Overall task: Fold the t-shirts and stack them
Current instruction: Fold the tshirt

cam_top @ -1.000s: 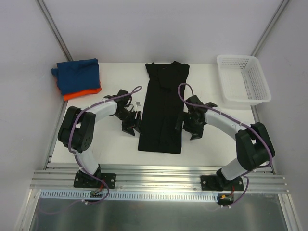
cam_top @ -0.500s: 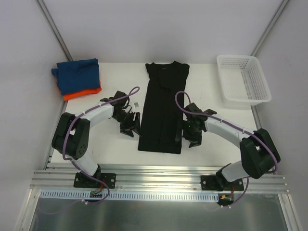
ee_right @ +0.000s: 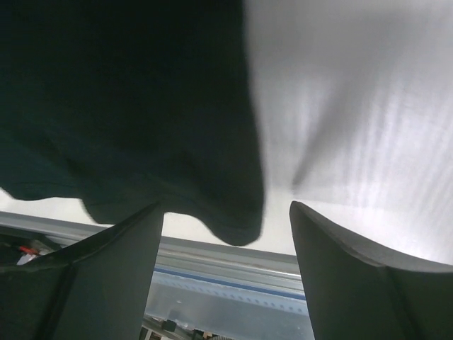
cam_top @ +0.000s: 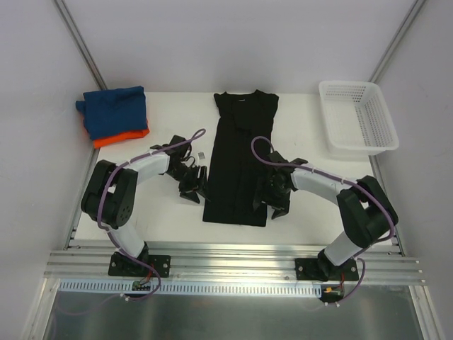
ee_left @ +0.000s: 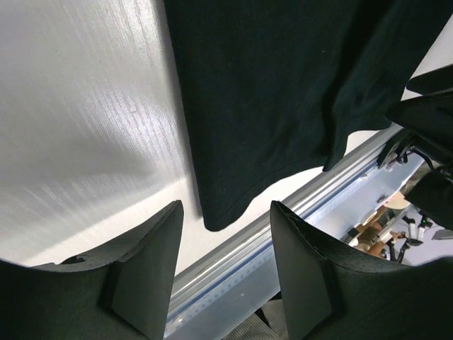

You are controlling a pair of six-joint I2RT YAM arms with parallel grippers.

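Observation:
The black t-shirt point(cam_top: 241, 159) lies flat in the middle of the table, folded into a long strip, collar at the far end. My left gripper point(cam_top: 196, 187) is open beside its left edge near the hem; the left wrist view shows the shirt's near left corner point(ee_left: 219, 212) just ahead of the open jaws. My right gripper point(cam_top: 269, 202) is open over the shirt's near right corner, which sits between the jaws in the right wrist view point(ee_right: 237, 219). The blue t-shirt point(cam_top: 113, 110) lies folded on the orange t-shirt point(cam_top: 122, 137) at the far left.
A white mesh basket point(cam_top: 356, 117) stands at the far right. A small grey tag point(cam_top: 202, 153) lies on the table point(cam_top: 311, 212) left of the black shirt. The metal rail point(cam_top: 233, 265) runs along the near edge.
My right gripper has moved toward the near edge and leftward, onto the shirt's near right corner. My left gripper has shifted only slightly beside the left edge.

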